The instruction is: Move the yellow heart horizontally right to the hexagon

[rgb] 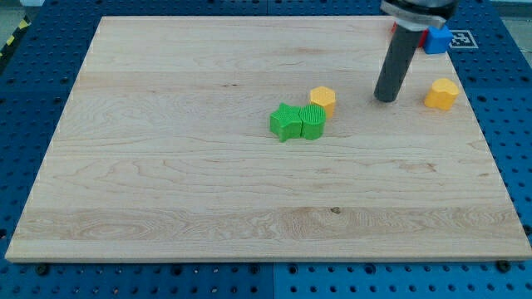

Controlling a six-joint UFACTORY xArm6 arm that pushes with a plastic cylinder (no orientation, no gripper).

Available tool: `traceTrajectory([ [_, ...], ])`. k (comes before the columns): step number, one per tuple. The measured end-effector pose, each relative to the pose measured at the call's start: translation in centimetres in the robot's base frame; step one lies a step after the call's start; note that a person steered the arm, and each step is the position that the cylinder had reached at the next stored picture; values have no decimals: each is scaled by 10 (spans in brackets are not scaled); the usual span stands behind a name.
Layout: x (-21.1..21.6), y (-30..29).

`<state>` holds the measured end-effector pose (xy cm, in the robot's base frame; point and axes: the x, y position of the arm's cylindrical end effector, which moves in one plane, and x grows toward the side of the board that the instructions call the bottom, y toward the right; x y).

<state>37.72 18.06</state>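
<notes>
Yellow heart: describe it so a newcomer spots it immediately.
Start at the wooden board's right edge, upper part. The yellow heart sits alone there, right of my tip. The other yellow block, the hexagon, touches the green blocks mid-board.

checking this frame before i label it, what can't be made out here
- Blue block, camera view: partly behind the rod, shape unclear.
- Red block, camera view: only a sliver shows beside the rod.
- Two green blocks: pressed together, exact shapes unclear.
- My tip: sits between the yellow hexagon and yellow heart; the arm above is cut off at the view's top.
</notes>
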Motion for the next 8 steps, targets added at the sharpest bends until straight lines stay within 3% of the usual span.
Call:
traceTrajectory([
  [2,-50,11],
  [3,-67,107],
  [4,-47,163],
  [6,-5,141],
  [8,2,22],
])
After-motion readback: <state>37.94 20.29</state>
